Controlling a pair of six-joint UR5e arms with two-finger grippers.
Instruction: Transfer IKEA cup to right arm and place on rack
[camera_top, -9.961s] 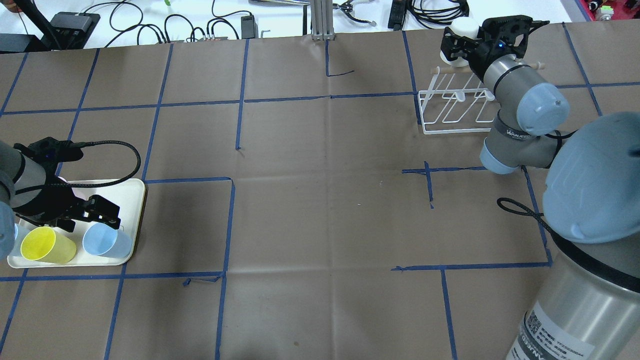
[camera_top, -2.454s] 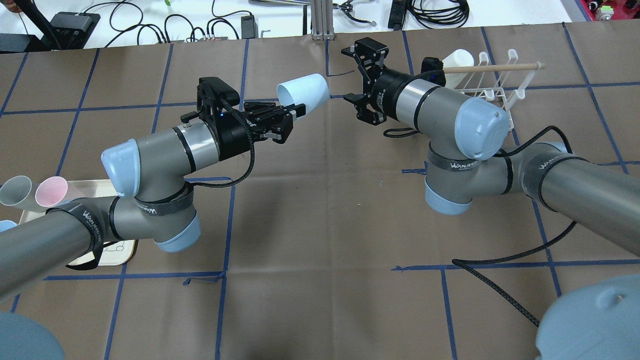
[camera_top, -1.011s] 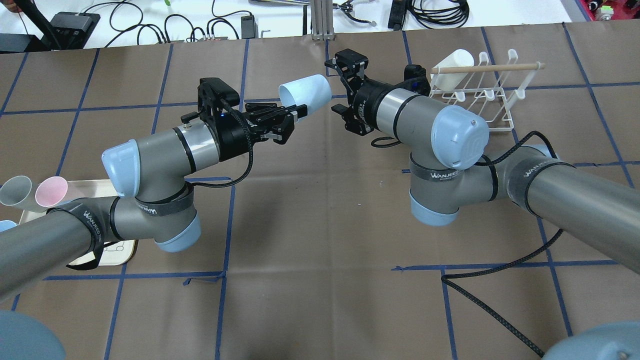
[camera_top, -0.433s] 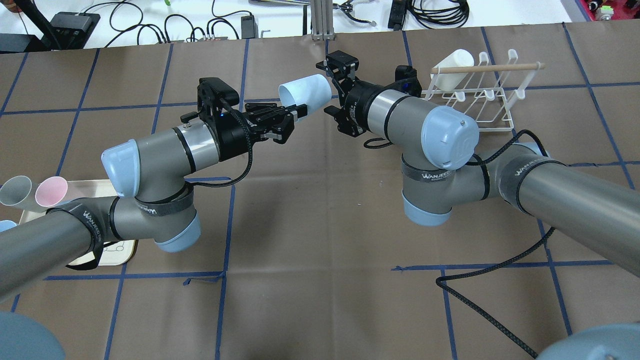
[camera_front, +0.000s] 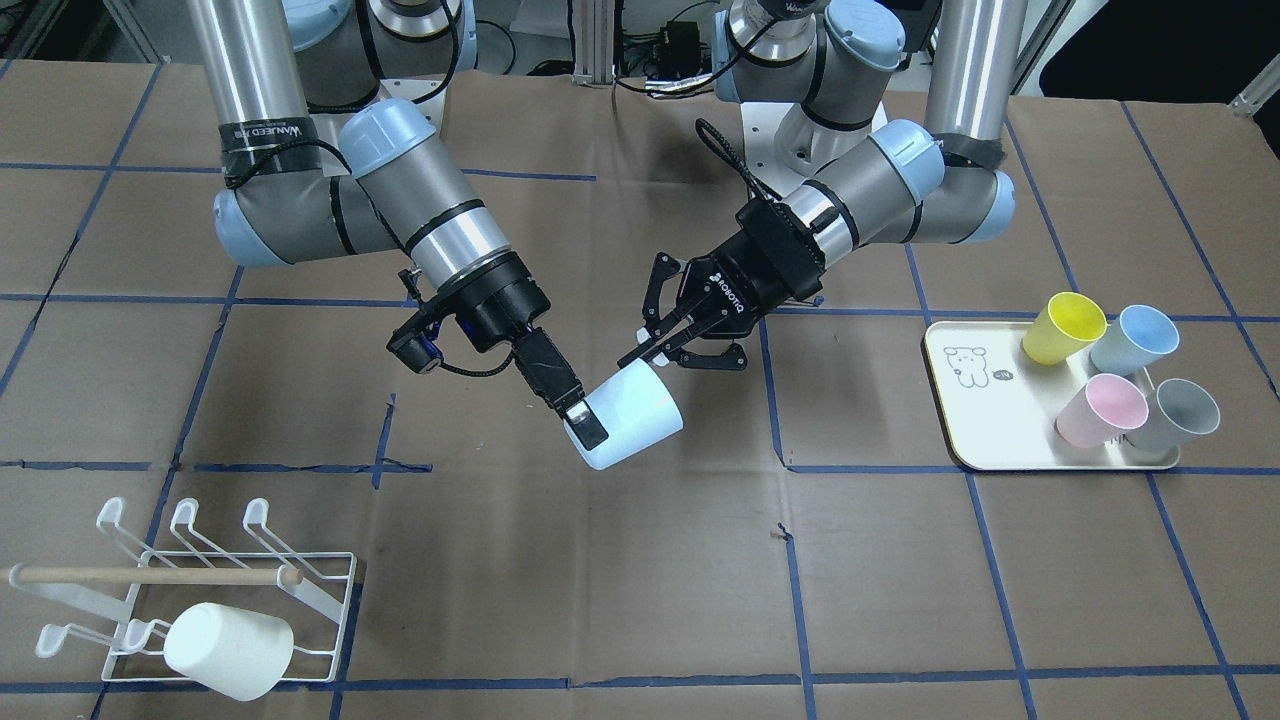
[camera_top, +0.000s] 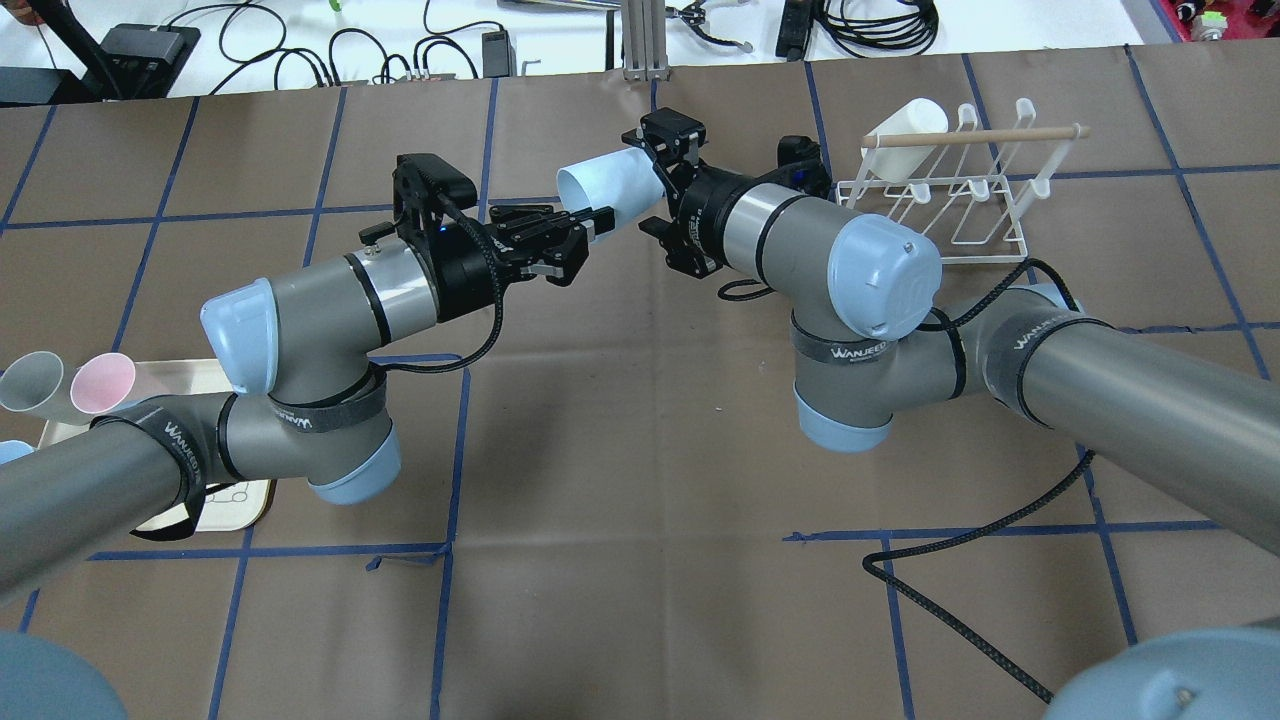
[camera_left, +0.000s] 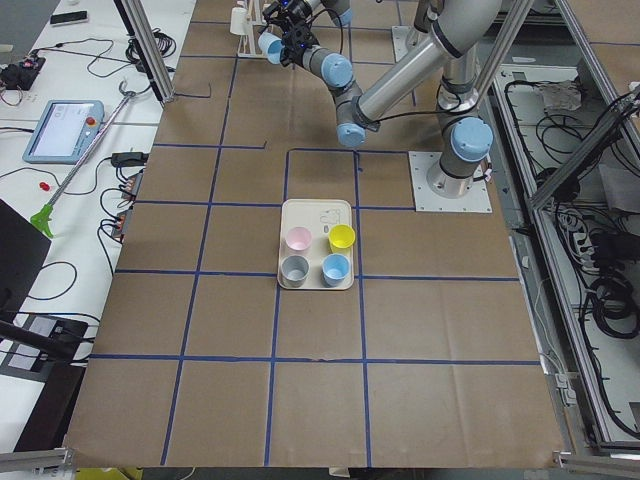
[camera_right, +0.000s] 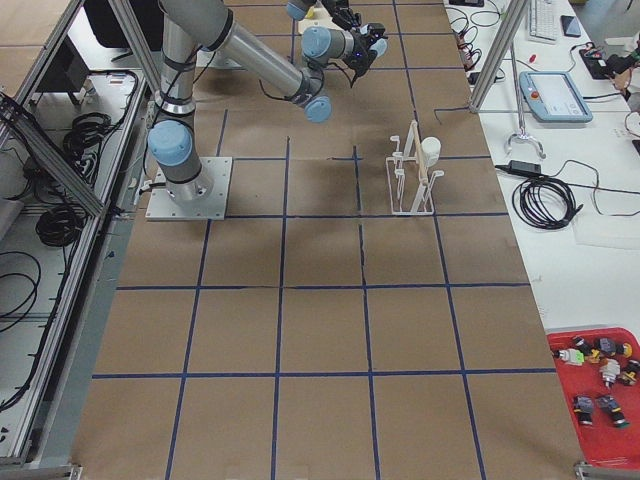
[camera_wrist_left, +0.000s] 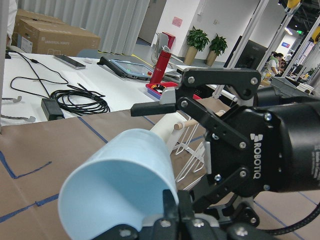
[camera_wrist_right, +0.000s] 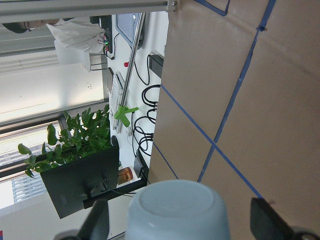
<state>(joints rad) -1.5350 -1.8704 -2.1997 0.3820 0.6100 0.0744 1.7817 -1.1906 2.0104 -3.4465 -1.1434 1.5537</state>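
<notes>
Where both arms meet at centre of the front-facing view, held clear above the brown paper-covered table (camera_front: 600, 600): pale blue smooth tapered plastic cup (camera_front: 630, 425). Tilted on its side, matte, plain wall. Wide open mouth up toward left gripper (camera_front: 650, 362), flat closed base toward lower left of frame. Pinched at the rim by left gripper, fingers closed tight on the wall. Straddled at the base end by right gripper (camera_wrist_right: 182, 225), fingers spread wide either side, small gaps to the cup wall in the right wrist view, not clamped. At lower left of front-facing view, white wire rack with wooden dowel (camera_front: 150, 575), carrying one white cup (camera_front: 228, 650) on its side. At right edge, cream tray (camera_front: 985, 420) with yellow cup (camera_front: 1063, 325), light blue cup (camera_front: 1135, 335), pink cup (camera_front: 1100, 408), grey cup (camera_front: 1175, 415), well apart from the held one.
</notes>
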